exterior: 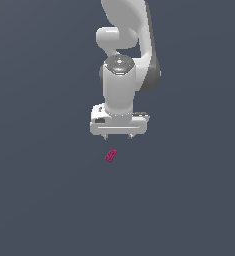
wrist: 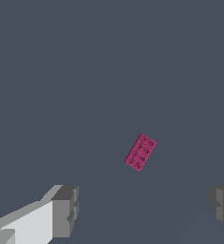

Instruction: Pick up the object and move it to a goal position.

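The object is a tiny magenta-pink flat block (exterior: 110,155) with faint bumps on top. It lies on the dark grey floor, turned at an angle. In the wrist view the block (wrist: 140,152) sits apart from both fingers, beyond the gap between them. My white gripper (exterior: 117,136) hangs just above and behind the block in the exterior view, slightly to that view's right. Its jaws stand wide apart and hold nothing. Only the small fingertips (exterior: 105,136) show below the hand. Two grey finger pads show in the wrist view.
The white arm (exterior: 124,60) rises behind the gripper at the top of the exterior view. The dark grey floor (exterior: 39,190) spreads around the block on all sides with no other object on it.
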Controlling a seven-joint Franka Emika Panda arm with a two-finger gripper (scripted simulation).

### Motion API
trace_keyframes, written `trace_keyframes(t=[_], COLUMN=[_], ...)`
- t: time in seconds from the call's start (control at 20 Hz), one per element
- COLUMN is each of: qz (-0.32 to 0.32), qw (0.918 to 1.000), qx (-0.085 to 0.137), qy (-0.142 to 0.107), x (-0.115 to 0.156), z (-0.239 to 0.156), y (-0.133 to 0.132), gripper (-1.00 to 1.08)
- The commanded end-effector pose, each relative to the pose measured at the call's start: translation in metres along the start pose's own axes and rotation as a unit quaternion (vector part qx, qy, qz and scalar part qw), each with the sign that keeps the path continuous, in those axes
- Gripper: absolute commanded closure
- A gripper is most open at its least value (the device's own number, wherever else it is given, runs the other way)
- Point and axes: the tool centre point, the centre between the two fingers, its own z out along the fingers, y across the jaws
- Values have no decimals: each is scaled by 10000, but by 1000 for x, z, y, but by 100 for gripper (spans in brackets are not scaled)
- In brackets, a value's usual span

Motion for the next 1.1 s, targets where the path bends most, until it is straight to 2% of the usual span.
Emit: trace_keyframes(t=[0.0, 0.45, 0.75, 1.05], qz=[0, 160, 227, 577], qw=[10000, 9997, 9996, 9982], qx=[0, -132, -119, -88], qy=[0, -108, -105, -115], x=[0, -9, -8, -7], z=[0, -1, 3, 19], y=[0, 19, 18, 19], gripper=[-92, -92, -92, -92])
